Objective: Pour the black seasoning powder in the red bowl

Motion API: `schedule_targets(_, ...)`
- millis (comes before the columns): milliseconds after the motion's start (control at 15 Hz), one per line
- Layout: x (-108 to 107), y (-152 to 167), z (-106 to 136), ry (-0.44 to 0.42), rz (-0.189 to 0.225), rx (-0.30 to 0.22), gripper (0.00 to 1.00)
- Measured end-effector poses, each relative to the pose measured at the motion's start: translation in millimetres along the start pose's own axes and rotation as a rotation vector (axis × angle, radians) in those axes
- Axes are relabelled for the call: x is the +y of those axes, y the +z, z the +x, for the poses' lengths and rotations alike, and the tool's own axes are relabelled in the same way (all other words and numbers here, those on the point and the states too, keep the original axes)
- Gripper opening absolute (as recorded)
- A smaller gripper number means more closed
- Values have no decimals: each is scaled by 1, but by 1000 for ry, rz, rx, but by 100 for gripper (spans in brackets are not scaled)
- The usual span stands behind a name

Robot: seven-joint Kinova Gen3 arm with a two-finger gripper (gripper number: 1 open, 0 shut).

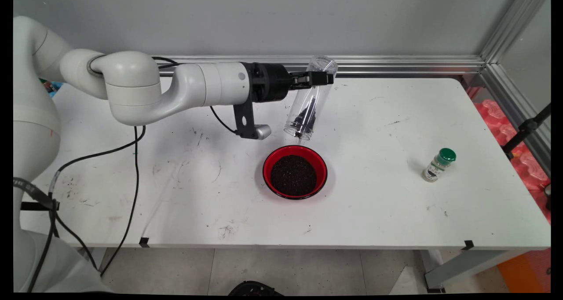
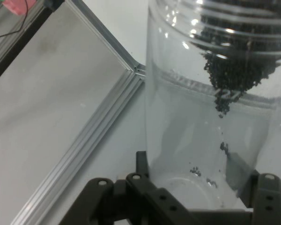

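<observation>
From the left the arm reaches level across the white table (image 1: 374, 212), and its gripper (image 1: 317, 78) is clenched around a clear plastic jar (image 1: 310, 100) near the jar's closed base. The jar hangs tilted with its open mouth pointing down, just above the far rim of a red bowl (image 1: 295, 171). Most of the dark granules (image 1: 293, 175) already lie heaped in the bowl; a smaller clump (image 2: 234, 70) sits inside the jar near its mouth, and the hand view shows a few loose grains clinging to the wall lower down near the base, so the jar looks largely but not fully emptied. The jar's mouth stands clear of the bowl rather than touching it, and it sits over the bowl's far edge more than over its middle. Around the bowl the table surface is open on every side. Well apart to the right stands a small spice bottle with a green cap (image 1: 438, 164), upright and close to neither bowl nor jar. Behind the jar runs an aluminium rail (image 1: 396, 64) along the wall, close to the gripper's far side, which is the tightest edge near the hand.
</observation>
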Motion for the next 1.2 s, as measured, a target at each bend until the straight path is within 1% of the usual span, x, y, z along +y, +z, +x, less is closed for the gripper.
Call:
schedule_targets(533, 2, -3, -2, -101, -20, 13, 0)
schedule_targets(1200, 7, -1, -13, -317, -57, 54, 0)
